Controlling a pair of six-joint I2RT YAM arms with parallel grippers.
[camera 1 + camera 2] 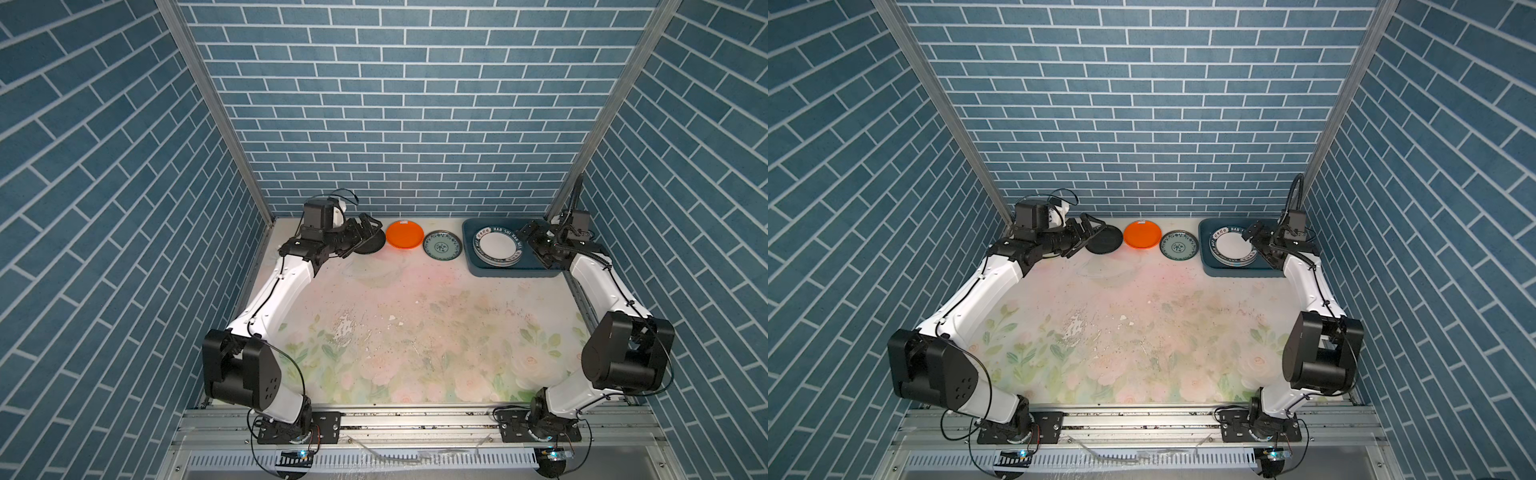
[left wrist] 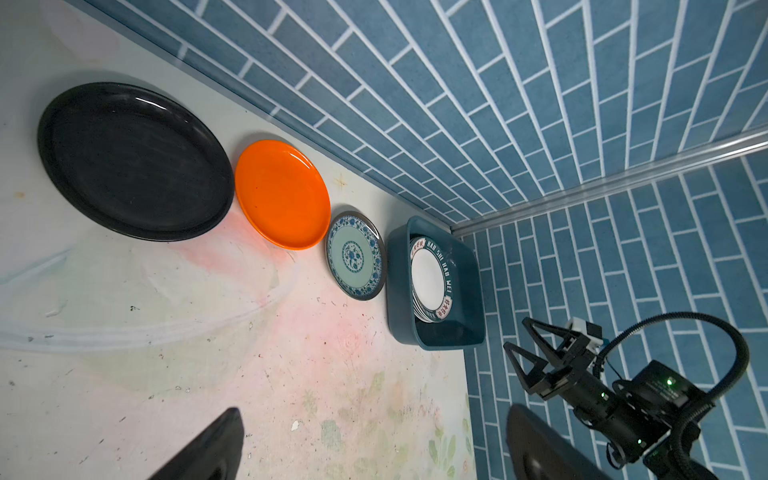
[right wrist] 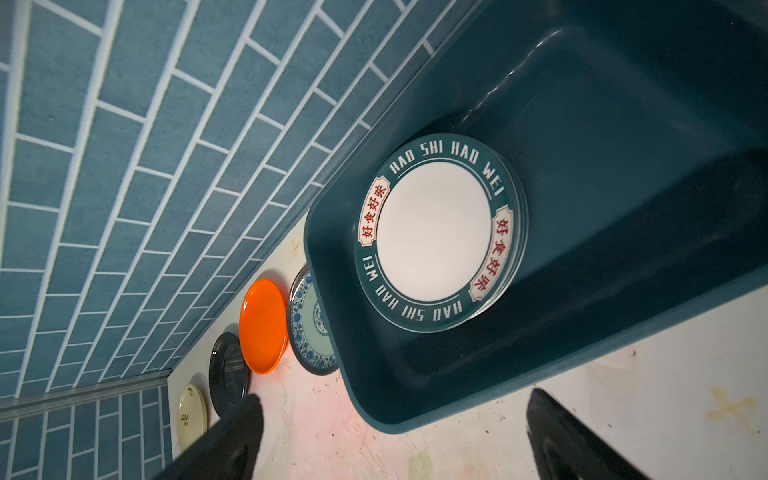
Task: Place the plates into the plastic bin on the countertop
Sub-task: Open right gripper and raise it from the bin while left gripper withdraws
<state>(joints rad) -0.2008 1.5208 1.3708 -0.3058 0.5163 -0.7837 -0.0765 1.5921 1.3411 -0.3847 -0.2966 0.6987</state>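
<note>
Before me the countertop (image 1: 415,316) bears a back-edge row: cream plate (image 3: 191,415), black plate (image 2: 133,162), orange plate (image 1: 404,235), teal-patterned plate (image 1: 441,246), plastic bin (image 1: 511,272).

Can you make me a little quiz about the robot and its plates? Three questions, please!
1. True or false: the orange plate lies between the black plate and the teal-patterned plate.
2. What lies on top in the plastic bin? A) a spoon B) a white plate with a lettered rim C) a cup
3. Fill in: the left claw and the right claw are both ____ (open or shut).
Key: 1 true; 2 B; 3 open.
</note>
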